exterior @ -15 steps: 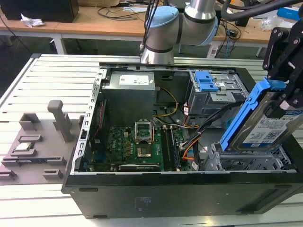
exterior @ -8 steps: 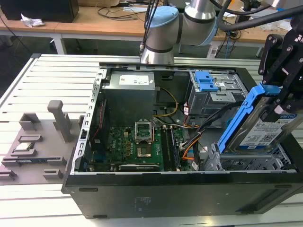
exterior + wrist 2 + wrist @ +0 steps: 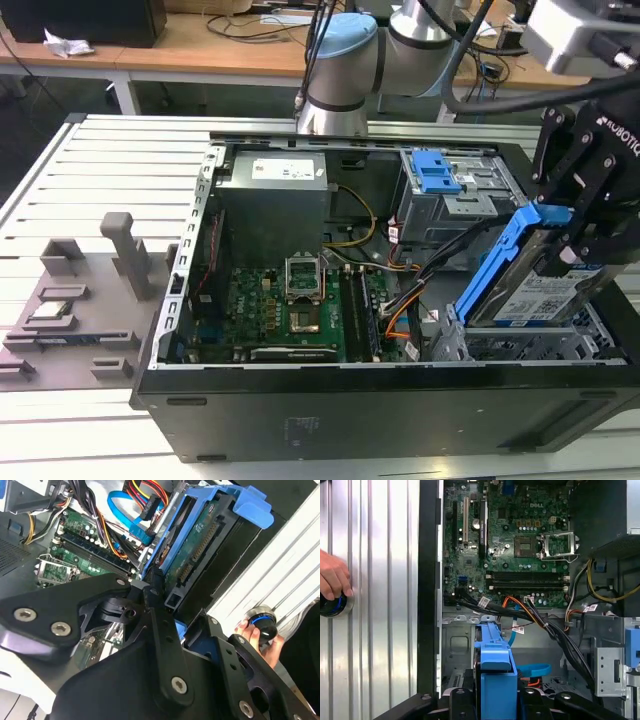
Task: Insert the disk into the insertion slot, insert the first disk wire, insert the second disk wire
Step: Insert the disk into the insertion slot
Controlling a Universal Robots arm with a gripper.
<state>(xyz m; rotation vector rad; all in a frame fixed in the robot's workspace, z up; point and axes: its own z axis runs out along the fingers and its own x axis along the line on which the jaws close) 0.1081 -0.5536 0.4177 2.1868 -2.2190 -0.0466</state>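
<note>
Blue plastic frames the disk (image 3: 540,290), which hangs tilted at the lower right of the exterior view. The fingers of the gripper (image 3: 565,235) are clamped on it, and its low end is at the insertion slot (image 3: 520,345). On that slant the carrier could likely catch the perforated wall and jam. It might also pinch the second disk wire (image 3: 535,670), which loops just beside it.

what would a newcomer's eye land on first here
The bright blue carrier of the disk stands out most, held tilted by the black end effector over the perforated insertion slot at the exterior view's right. Next comes the green motherboard, bare inside the open black computer case. In the first wrist view a person's hand rests on a blue-ringed knob outside the case.
</note>
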